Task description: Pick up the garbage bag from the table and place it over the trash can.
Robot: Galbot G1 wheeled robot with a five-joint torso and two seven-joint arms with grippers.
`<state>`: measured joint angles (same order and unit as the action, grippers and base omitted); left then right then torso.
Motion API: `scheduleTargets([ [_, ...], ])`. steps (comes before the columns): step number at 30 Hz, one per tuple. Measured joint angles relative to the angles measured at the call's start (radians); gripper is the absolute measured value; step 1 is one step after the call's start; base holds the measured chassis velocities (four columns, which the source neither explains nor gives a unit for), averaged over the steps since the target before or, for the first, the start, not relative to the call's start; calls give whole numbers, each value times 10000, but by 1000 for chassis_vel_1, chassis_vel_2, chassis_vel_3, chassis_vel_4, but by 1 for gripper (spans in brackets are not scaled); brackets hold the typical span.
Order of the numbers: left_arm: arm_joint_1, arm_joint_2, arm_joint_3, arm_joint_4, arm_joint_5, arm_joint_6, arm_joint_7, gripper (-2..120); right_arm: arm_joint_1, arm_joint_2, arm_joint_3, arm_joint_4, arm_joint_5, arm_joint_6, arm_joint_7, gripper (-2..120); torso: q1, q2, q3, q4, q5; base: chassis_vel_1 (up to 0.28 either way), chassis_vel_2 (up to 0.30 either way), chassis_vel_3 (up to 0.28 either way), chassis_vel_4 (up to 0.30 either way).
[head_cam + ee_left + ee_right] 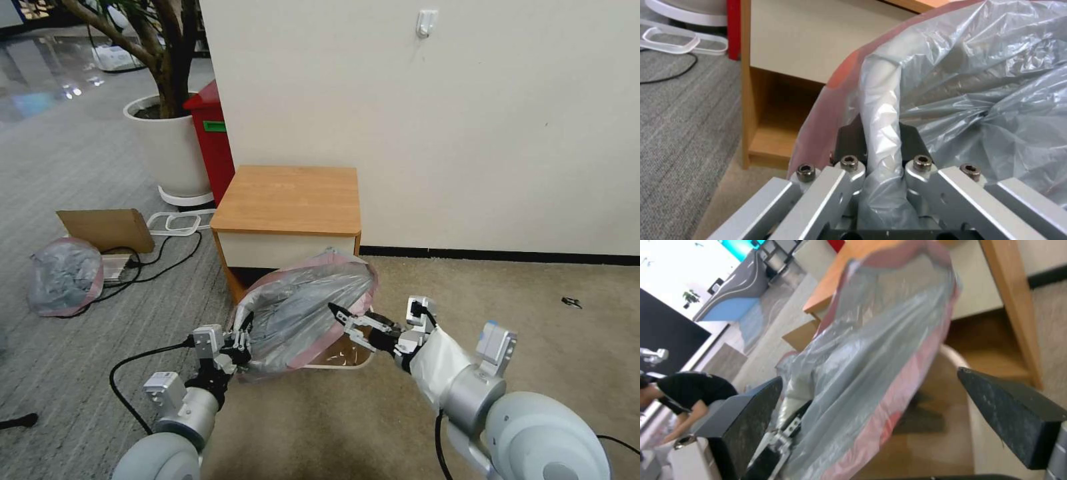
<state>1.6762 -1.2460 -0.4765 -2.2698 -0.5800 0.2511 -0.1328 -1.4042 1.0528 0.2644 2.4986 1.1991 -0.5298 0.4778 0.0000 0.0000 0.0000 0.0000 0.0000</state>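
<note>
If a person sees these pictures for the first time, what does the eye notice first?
First, the garbage bag, a puffed grey sheet with a pink hem, stretched in front of the table and partly over the trash can on the floor. The left pincer is shut on a fold of the bag, while the right pincer is open at the bag's other side. A stuffed bundle lies on the floor to the left.

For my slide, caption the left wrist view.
Left gripper pinches the garbage bag beside the table.

silver-grey arms (467, 387), black cables, aluminium pincer links, hex screws (849, 162)
</note>
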Motion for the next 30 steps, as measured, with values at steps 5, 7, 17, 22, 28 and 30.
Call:
scheduleTargets([
  [5, 123, -14, -100, -79, -5, -7, 18, 6, 120, 52, 91, 4, -486, 110, -126, 100, 0, 0, 0, 0, 0, 0, 0, 0, 0],
  [7, 174, -49, -108, -122, -5, -12, 29, 6, 178, 120, 110, -21, -612, 272, -140, 100, 0, 0, -1, 0, 0, 0, 0, 0, 0],
  [17, 321, -145, -108, -275, 46, -15, 218, 6, 355, 622, 34, -697, -807, 566, -213, 81, 0, 0, 0, 0, 1, 0, 0, 0, 0],
  [22, 429, -170, -158, -343, 46, -15, 265, 6, 382, 813, 77, -785, -852, 672, -257, 61, 0, 0, 0, 0, 0, 0, 0, 0, 0],
  [28, 440, -262, -163, -343, 48, -15, 265, 6, 330, 818, 190, -709, -937, 688, -341, 40, 0, 0, 0, 0, 0, 0, 0, 0, 0],
  [30, 444, -311, -143, -343, 52, -15, 265, 6, 325, 779, 219, -673, -969, 650, -407, 28, 1, 0, 0, 0, 0, 0, 0, 0, 0],
])
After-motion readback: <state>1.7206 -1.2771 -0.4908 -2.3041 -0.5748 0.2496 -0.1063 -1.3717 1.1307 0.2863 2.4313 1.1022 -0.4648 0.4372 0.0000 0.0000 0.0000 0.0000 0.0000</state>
